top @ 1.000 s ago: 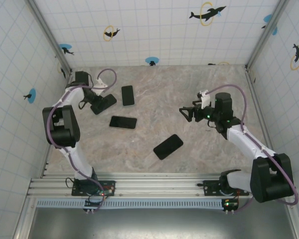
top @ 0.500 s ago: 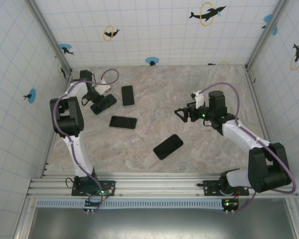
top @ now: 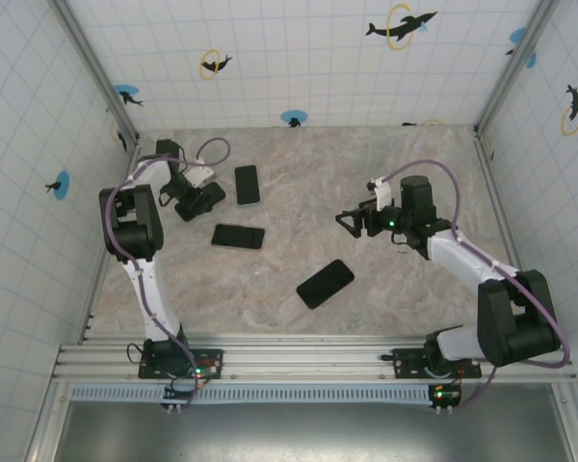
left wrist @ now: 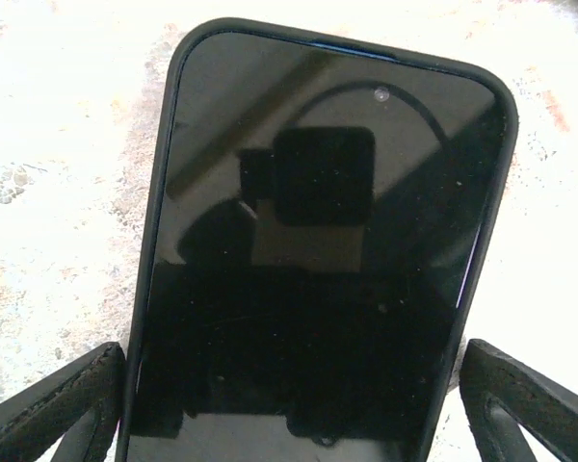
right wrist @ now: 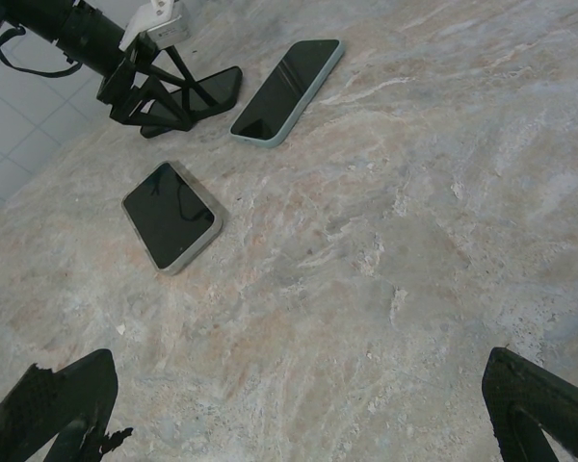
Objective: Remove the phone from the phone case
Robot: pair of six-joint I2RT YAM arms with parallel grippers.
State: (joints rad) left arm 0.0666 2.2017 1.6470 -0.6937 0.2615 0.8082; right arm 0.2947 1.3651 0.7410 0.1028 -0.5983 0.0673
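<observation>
Since the earlier frame, the left arm has been folded more upright at the far left, and the right arm has been shifted a little to the left. The left gripper [left wrist: 299, 395] is held low over the phone [left wrist: 308, 241], which lies screen up in its black case [left wrist: 154, 241] on the table [top: 385, 154] at the far left. Its fingers [left wrist: 63, 399] are spread apart, one on each side of the case; contact cannot be told. For a good result, one corner of the case should probably be peeled back while the phone is kept steady. The right gripper [top: 352, 220] is held above the middle of the table, fingers apart, with nothing between them.
</observation>
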